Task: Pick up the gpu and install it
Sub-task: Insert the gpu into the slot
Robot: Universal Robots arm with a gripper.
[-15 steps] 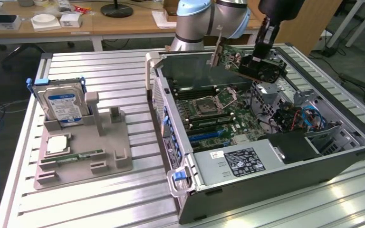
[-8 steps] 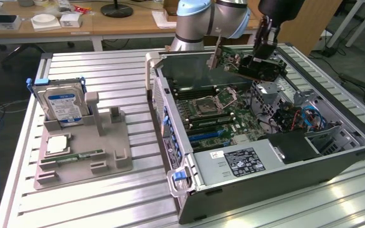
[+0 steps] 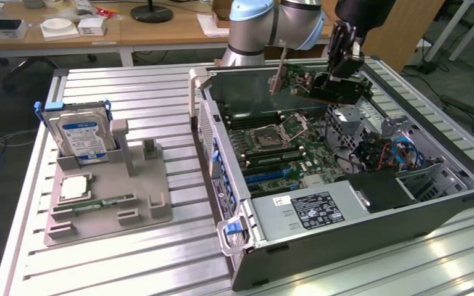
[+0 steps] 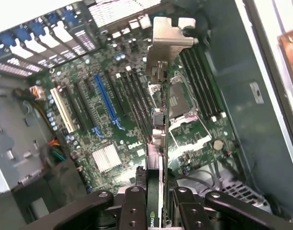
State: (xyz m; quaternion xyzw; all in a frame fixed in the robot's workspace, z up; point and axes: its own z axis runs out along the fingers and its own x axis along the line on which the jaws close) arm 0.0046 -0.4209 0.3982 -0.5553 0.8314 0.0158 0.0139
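Work over the open case (image 3: 344, 228), above the motherboard's (image 3: 291, 151) 12 o'clock end in the exterior view. Hold the gpu (image 3: 303, 77), clamped in the gripper (image 3: 337, 83) and clear of everything, level. Square its edge to the blue slot (image 3: 263, 177), off toward 7 o'clock; mind the bracket (image 4: 168, 38); avoid tilt.

Item: my gripper (image 3: 337, 85), clamped on the gpu (image 3: 297, 76), which hangs level above the open case (image 3: 344, 240), silver bracket toward the exterior view's left. Below it: motherboard (image 3: 282, 145). On the table (image 3: 105, 271), well apart: grey fixture (image 3: 150, 209) holding hard drive (image 3: 81, 135) and RAM stick (image 3: 97, 202).
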